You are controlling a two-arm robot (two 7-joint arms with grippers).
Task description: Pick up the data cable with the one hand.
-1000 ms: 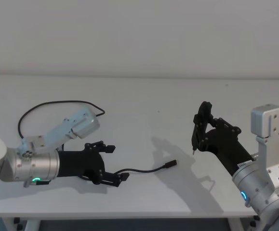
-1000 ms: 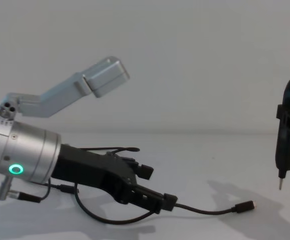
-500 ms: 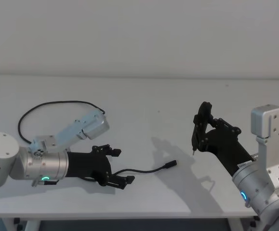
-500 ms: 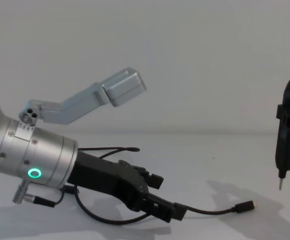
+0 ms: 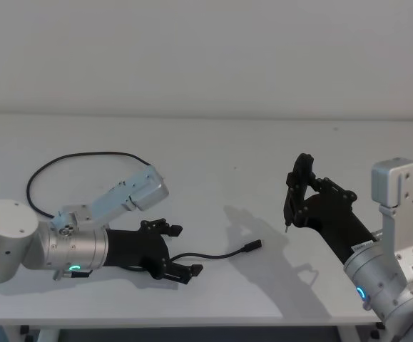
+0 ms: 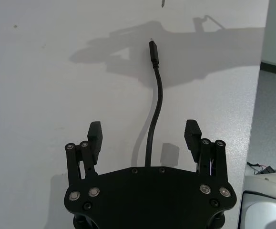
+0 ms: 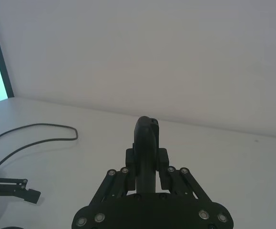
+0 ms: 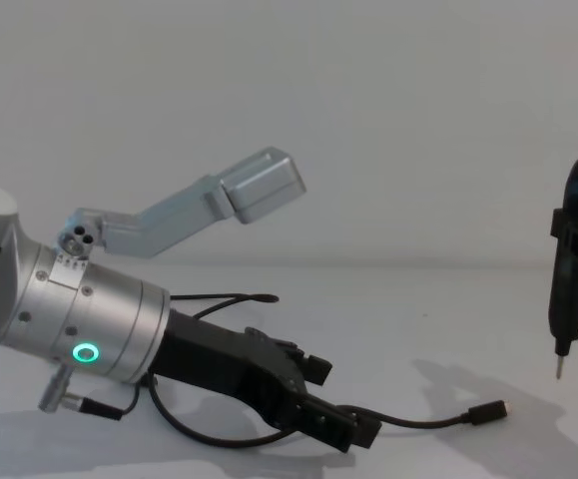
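Black and limp, the data cable (image 5: 220, 253) will sag; we would pinch the stretch between our left end effector's (image 5: 185, 249) wide-open, empty jaws, plug (image 5: 252, 246) at 3 o'clock.

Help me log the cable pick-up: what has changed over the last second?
The left gripper slid forward over the table, following the data cable toward its plug. Its fingers are open on either side of the cord, with nothing gripped yet. The data cable lies as before, and the right gripper hangs unmoved above the table's right side.
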